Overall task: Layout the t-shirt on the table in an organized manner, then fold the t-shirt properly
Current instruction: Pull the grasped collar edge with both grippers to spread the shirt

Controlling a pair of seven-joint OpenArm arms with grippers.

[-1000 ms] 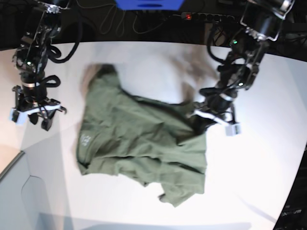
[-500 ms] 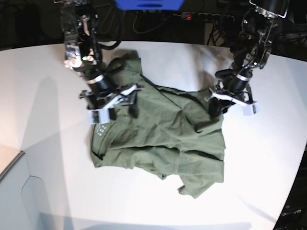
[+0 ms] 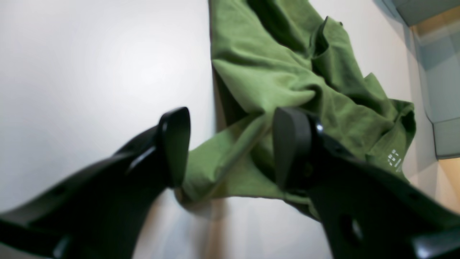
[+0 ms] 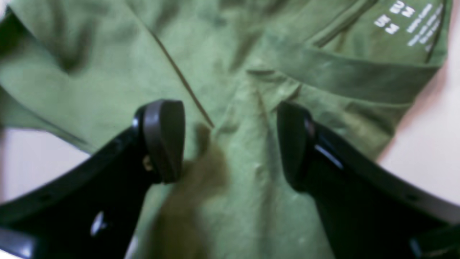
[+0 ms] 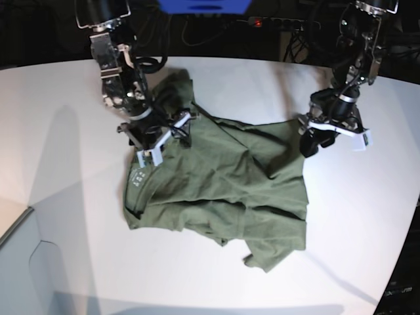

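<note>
- the t-shirt [image 5: 216,190] is lying crumpled on the table [image 5: 59,131], roughly in the middle, with its collar and neck label [image 5: 139,177] towards the right arm's side and a loose corner trailing towards the table's near edge
- the right gripper [image 5: 159,140] is hovering over the collar end; in its wrist view the jaws are standing apart with wrinkled cloth beneath and between them, and nothing is pinched; the printed label [image 4: 406,18] is sitting just beyond the fingertips
- the left gripper [image 5: 333,136] is sitting at the opposite edge of the cloth; its jaws are also parted, and a folded edge [image 3: 230,158] of fabric is lying in the gap, not clamped
- the shirt's long axis seems to be running slantwise from the collar corner to the trailing corner; both arms are working the far side, one at each end, so the cloth is lying between them
- judging from this, the laying-out is unfinished; each arm is nearest its own edge, so a pinch at both ends and a pull apart looks like the likely need
</note>
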